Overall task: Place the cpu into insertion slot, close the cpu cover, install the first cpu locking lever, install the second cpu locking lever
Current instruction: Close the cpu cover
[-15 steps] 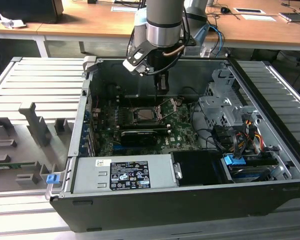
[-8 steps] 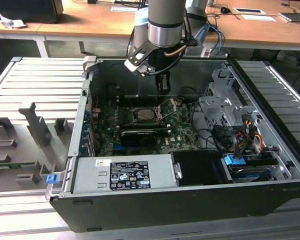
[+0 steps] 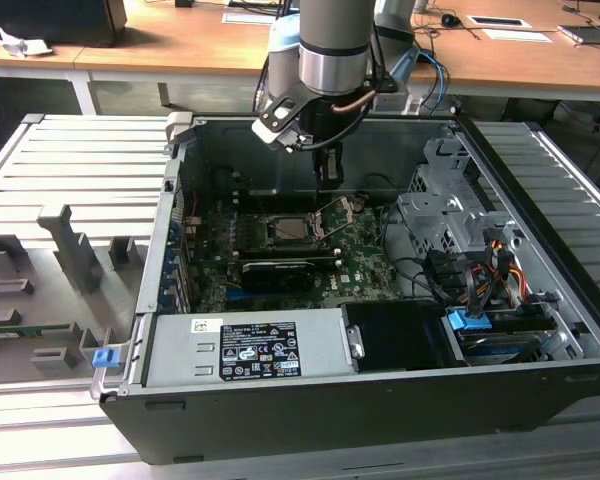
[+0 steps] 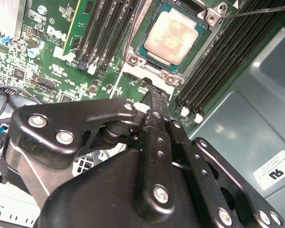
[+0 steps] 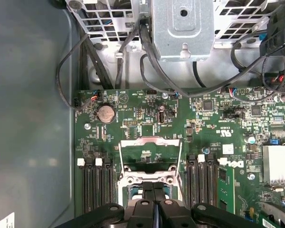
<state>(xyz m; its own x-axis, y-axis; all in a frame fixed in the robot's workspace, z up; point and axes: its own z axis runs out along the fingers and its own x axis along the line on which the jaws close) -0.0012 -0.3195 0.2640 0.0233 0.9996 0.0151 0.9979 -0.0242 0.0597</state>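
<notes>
- While the arm reaches down into the open computer case [image 3: 280, 440], the hand [image 3: 327, 172] hangs above the green board. Its two black fingers are pressed together with nothing between them.
- In the first wrist view the fingertips [image 5: 148, 192] meet along a narrow seam. The second wrist view shows them coming to a single closed tip.
- The cpu [image 4: 173, 34] lies flat in the insertion slot [image 4: 133, 58], just beyond the fingertips, with its dull pale face up and uncovered.
- In the exterior view the slot sits below the hand, a little to the exterior view's left of it.
- The cpu cover [image 5: 152, 141] is swung back off the slot and lies ahead of the fingertips. Green board shows through its square opening.
- In the exterior view the cover appears tilted up almost directly beneath the hand.
- A thin wire locking lever [image 4: 256, 8] runs out from the slot's corner on the side away from the hand and is not over the cpu.
- Rows of black memory slots [image 5: 92, 185] flank the socket on either side of the fingers.
- The case rests on a grey ribbed worktop [image 3: 60, 170].
</notes>
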